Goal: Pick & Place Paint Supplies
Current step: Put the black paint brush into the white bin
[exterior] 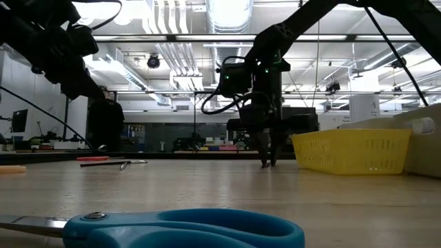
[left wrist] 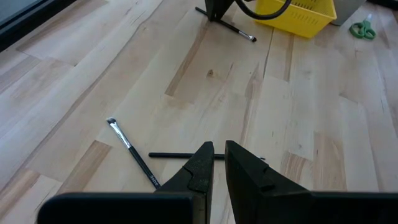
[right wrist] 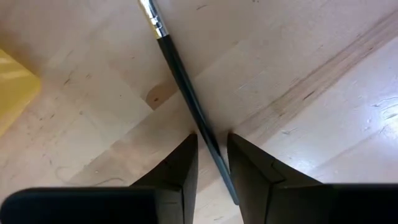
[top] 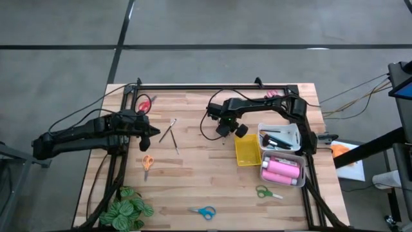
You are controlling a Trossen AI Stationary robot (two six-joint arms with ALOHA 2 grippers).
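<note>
Since the right jaws (right wrist: 210, 163) stand tip-down on the counter (top: 193, 187) beside the yellow tray (top: 247, 151), this grasp is the one in hand; details by line:

Brush under right jaws: a thin dark brush (right wrist: 186, 93) lies flat on the wood; its handle runs between the two fingers (right wrist: 177, 165), its metal ferrule pointing away from the wrist
Long axis: crosses the gap at a slant, not square to it; a closing pinch looks likely to catch the handle across its width
Right jaws: parted narrowly, straddling the handle; not visibly clamped on it, holding nothing lifted
Left jaws (left wrist: 214, 165): nearly closed with a slim gap, empty; hovering over two other brushes (left wrist: 134, 152) on the counter's left half
Nearer arm: the right, by far, for this brush
Destination, as a guess: the white tray (top: 283, 136) just beyond the yellow one
</note>
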